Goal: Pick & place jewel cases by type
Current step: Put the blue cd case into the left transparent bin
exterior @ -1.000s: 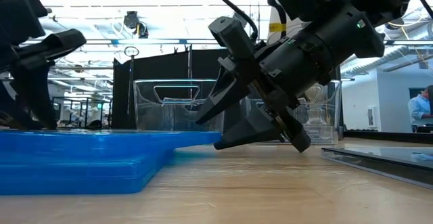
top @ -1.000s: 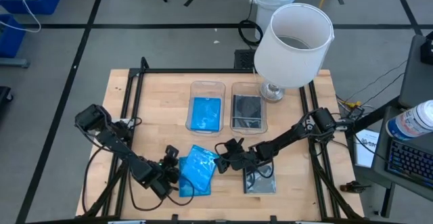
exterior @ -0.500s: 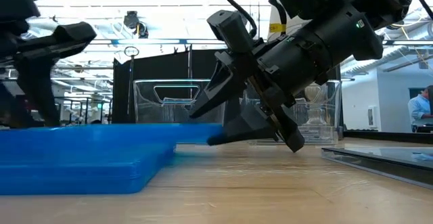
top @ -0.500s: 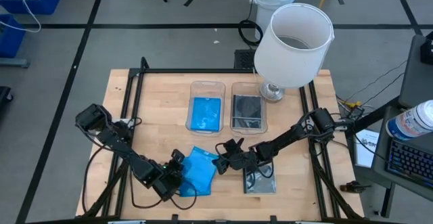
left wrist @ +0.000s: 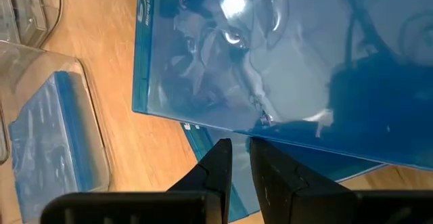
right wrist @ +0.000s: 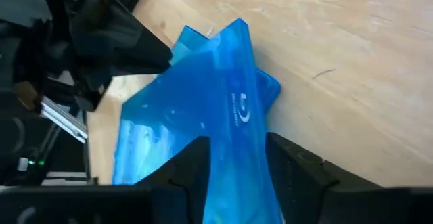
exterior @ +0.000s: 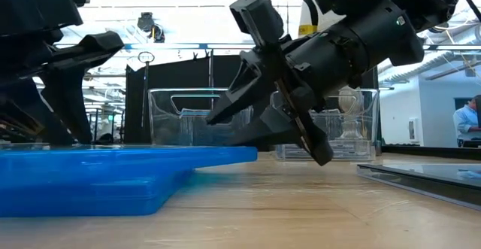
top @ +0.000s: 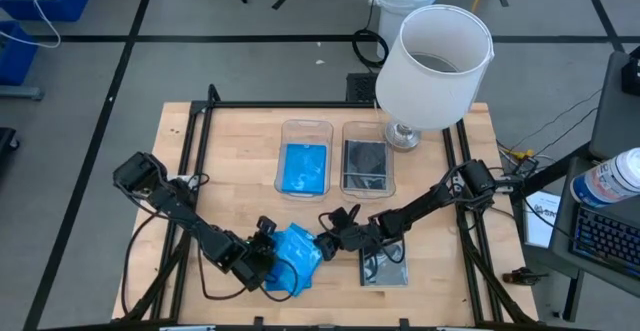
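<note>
Lying at the front of the table (top: 230, 151), in a small pile with more blue underneath: the top blue case (top: 297, 251), its free end sticking out a little above the wood, right between the left claw (top: 262, 256) and the right claw (top: 330, 239). Right claw part open with one finger on each side of that case; left claw tight up against the case's other edge, but cannot tell if open or closed. Flat on the table near the right claw: a grey case (top: 384, 267), with two clear bins (top: 305, 124) farther back, blue inside one and grey inside the other.
</note>
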`<act>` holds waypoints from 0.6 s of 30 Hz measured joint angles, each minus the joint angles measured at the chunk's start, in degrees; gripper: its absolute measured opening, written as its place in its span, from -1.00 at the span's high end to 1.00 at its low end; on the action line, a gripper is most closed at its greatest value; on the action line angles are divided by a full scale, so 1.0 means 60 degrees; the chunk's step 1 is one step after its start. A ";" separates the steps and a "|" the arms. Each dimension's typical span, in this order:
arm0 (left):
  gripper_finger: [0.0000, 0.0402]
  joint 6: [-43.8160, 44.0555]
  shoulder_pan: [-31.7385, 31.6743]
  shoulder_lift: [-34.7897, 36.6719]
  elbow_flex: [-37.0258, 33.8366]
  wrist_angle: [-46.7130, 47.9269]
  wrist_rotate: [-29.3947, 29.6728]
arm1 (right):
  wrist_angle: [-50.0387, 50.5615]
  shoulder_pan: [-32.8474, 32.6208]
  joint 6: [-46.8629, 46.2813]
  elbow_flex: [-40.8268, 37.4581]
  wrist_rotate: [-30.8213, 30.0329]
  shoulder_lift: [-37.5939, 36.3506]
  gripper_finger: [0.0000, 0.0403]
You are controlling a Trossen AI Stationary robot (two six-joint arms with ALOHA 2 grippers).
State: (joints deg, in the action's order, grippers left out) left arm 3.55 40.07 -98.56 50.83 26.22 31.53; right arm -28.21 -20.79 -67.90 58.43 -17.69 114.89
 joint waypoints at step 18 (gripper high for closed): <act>0.69 0.0171 0.0997 0.0000 0.1317 0.2022 0.0917 | 0.0781 0.0163 0.0001 0.0036 0.2479 -0.0055 0.29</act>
State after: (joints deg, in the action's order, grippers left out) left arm 4.58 46.06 -98.56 58.73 38.35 37.03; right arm -23.53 -19.81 -67.89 58.65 -2.82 114.56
